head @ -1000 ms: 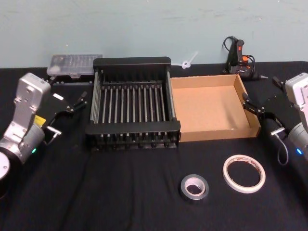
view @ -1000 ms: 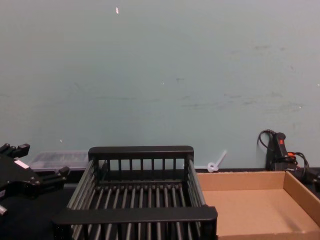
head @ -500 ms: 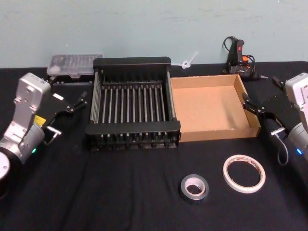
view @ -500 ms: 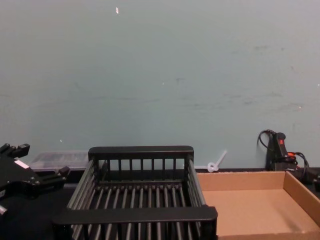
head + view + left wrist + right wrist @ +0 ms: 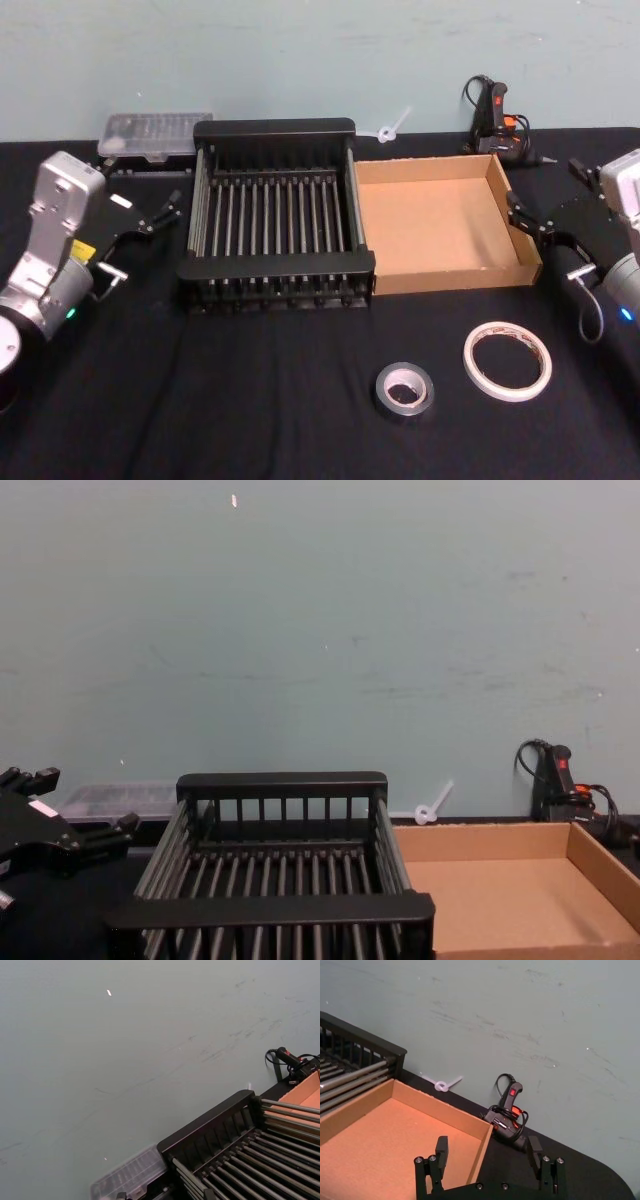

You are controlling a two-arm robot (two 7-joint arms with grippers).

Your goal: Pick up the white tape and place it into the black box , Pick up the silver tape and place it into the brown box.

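Observation:
The white tape [image 5: 507, 360] lies flat on the black table near the front right. To its left lies the smaller silver tape [image 5: 404, 389]. Behind them the black box [image 5: 274, 128] and the brown box [image 5: 455, 272] stand side by side, both with nothing inside; they also show in the chest view as the black box [image 5: 270, 908] and the brown box [image 5: 480, 840]. My left gripper [image 5: 140, 188] hovers open to the left of the black box. My right gripper [image 5: 552, 195] is open beside the brown box's right wall, and the right wrist view shows the right gripper [image 5: 487, 1149] over that box's right wall.
A clear plastic case [image 5: 157, 135] sits behind the black box's left corner. A black and red glue gun [image 5: 497, 120] with its cord lies at the back right, and a small white plastic piece [image 5: 392, 126] lies behind the brown box. A teal wall closes off the back.
My right arm has drifted slightly to the right, away from the brown box. The left arm, both tapes and both boxes have not moved.

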